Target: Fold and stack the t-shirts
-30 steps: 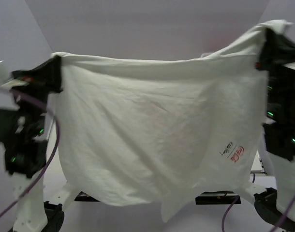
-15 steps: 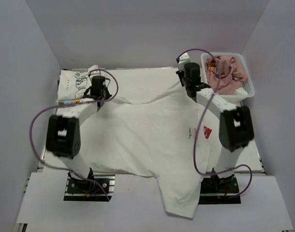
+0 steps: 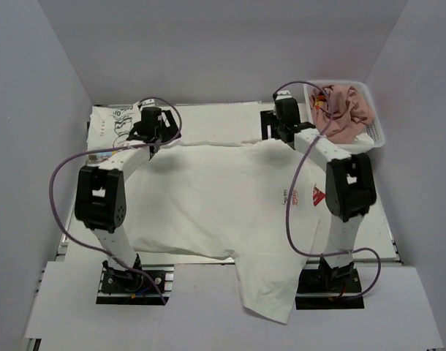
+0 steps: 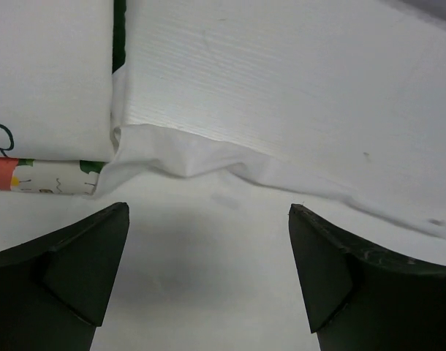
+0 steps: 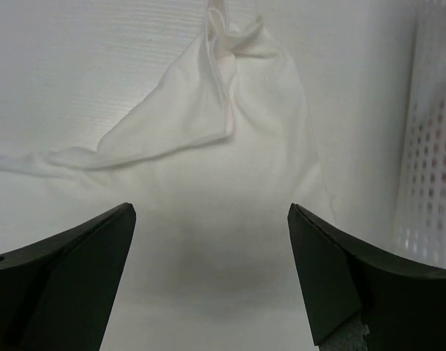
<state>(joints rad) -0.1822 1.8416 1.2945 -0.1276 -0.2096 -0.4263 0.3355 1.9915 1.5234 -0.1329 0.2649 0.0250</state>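
A large white t-shirt (image 3: 223,197) lies spread flat across the table, with a small red and black mark (image 3: 311,196) near its right side. One sleeve (image 3: 270,292) hangs over the near edge. My left gripper (image 3: 151,131) (image 4: 208,207) hovers open over the shirt's far left corner (image 4: 208,157), holding nothing. Over the bunched far right corner (image 5: 223,110), my right gripper (image 3: 276,126) (image 5: 212,207) is also open and holds nothing. A folded white t-shirt with a black cartoon drawing (image 3: 110,128) (image 4: 47,80) lies at the far left. A dusty-pink t-shirt (image 3: 347,110) sits in the basket.
The white lattice basket (image 3: 373,135) (image 5: 431,146) stands at the far right corner, close to my right gripper. Purple cables loop off both arms. White walls enclose the table on three sides.
The white t-shirt, held up high by both grippers a second ago, now lies flat on the table. Both grippers have opened and let go of its far corners.
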